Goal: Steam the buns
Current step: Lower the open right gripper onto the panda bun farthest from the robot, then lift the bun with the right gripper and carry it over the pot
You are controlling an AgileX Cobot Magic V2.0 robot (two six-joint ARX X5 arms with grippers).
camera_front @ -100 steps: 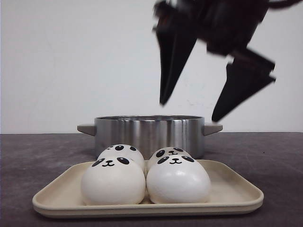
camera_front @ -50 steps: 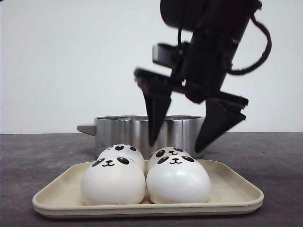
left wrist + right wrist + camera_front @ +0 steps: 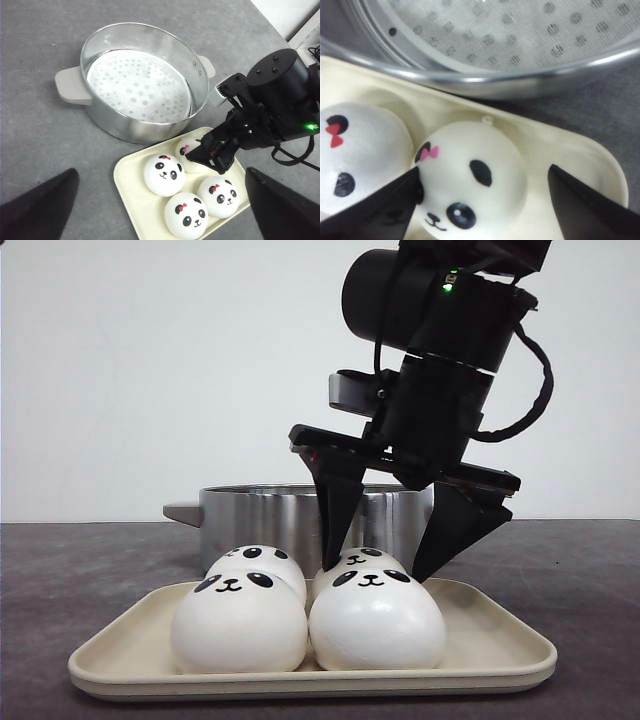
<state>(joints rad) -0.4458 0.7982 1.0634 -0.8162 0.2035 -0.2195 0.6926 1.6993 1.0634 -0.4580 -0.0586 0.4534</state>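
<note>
Steamer (image 3: pixel 315 520) stands behind tray (image 3: pixel 500 645) of buns (image 3: pixel 375 615).

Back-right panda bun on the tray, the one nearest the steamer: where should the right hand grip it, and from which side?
Grip the back-right bun across its widest, lower sides, coming straight down from above. It is a smooth dome, so a higher grip would likely slip off. The open right hand already straddles it. One finger must go into the narrow gap beside the neighbouring bun; the tray is bare on the other side.

No readable text, labels, brands or numbers anywhere: none on the white panda-faced buns (image 3: pixel 377 620), round steel steamer pot (image 3: pixel 140 80) or cream plastic tray (image 3: pixel 490 645).
</note>
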